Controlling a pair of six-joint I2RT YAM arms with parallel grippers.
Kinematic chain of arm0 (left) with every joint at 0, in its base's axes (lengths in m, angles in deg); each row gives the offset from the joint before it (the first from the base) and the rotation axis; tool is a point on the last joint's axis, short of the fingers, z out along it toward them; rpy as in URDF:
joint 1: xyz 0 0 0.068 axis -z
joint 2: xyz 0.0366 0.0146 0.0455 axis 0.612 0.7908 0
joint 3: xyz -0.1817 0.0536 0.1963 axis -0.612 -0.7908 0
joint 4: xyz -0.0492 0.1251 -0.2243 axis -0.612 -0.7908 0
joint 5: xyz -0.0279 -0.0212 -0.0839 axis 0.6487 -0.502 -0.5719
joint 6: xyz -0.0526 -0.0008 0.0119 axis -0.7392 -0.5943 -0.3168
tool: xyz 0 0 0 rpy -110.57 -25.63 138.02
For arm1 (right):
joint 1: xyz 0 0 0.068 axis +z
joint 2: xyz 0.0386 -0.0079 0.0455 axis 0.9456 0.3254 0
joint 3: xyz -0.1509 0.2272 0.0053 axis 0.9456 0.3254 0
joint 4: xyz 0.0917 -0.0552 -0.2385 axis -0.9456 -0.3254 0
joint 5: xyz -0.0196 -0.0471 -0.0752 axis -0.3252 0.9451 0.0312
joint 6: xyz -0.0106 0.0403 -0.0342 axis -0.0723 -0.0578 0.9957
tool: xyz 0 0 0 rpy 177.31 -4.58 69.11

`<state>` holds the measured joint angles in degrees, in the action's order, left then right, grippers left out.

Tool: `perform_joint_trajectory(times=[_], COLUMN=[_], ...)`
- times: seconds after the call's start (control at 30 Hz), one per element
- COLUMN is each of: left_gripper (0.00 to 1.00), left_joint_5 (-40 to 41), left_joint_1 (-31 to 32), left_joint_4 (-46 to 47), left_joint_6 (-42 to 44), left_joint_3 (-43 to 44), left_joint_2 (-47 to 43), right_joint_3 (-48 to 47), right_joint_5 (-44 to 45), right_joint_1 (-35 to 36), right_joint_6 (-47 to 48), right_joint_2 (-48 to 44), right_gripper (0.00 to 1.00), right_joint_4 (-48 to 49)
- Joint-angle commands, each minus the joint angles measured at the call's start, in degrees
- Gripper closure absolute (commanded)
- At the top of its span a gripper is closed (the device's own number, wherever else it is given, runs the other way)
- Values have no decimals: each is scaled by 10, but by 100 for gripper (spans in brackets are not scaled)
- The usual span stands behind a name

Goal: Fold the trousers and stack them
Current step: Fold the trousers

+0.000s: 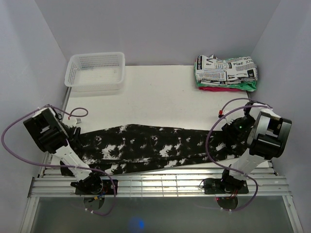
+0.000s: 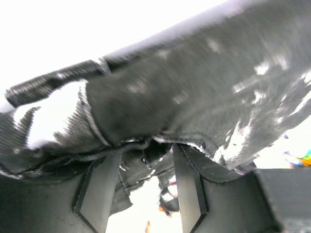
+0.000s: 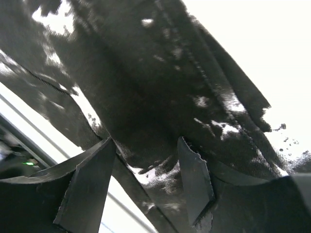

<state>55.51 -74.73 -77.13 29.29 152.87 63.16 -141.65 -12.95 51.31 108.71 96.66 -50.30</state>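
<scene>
Trousers, black with white splotches, lie stretched lengthwise along the near edge of the bench | left gripper at one end, jaws spread astride a bunched edge | right gripper at the other end, jaws spread over the fabric | white mesh basket and folded garment pile at far corners

Pale grey walls enclose a white tabletop on three sides. Slatted metal rails run along its near edge under even light.
</scene>
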Motion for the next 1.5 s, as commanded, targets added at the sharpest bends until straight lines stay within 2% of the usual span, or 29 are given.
perform_joint_trajectory(times=[0.0,0.23,0.33,0.53,0.67,0.8,0.83,0.97,1.03,1.1,1.13,1.27,1.33,1.47], left_gripper=[42,43,43,43,38,29,23,13,11,2,2,2,2,2], left_joint_5=[-82,-70,-78,-72,-114,-155,-157,-171,-184,-215,-256,-336,-325,-281], left_joint_1=[46,112,117,118,118,118,116,102,80,55,23,-39,-44,-45], left_joint_4=[278,269,264,274,251,210,204,164,154,147,146,149,160,223], left_joint_6=[-64,-131,-172,-218,-214,-183,-181,-176,-187,-196,-207,-234,-226,-250], left_joint_3=[57,221,299,409,449,438,433,401,376,364,353,322,296,228], left_joint_2=[123,234,273,297,281,209,188,98,60,43,27,4,-5,-37], right_joint_3=[-29,-91,-103,-156,-198,-242,-249,-256,-260,-259,-258,-260,-266,-303], right_joint_5=[65,64,66,56,45,7,3,-10,-16,-25,-27,-66,-109,-113], right_joint_1=[-1,6,9,29,41,42,41,36,31,15,9,-53,-85,-155], right_joint_6=[-54,-110,-132,-196,-226,-225,-220,-216,-226,-250,-262,-295,-311,-356], right_joint_2=[88,135,143,166,179,151,137,43,20,-6,-12,-18,-11,45], right_gripper=[37,36,37,35,34,34,34,31,30,25,23,20,19,18], right_joint_4=[182,189,207,226,220,167,146,94,76,61,59,30,17,-17])
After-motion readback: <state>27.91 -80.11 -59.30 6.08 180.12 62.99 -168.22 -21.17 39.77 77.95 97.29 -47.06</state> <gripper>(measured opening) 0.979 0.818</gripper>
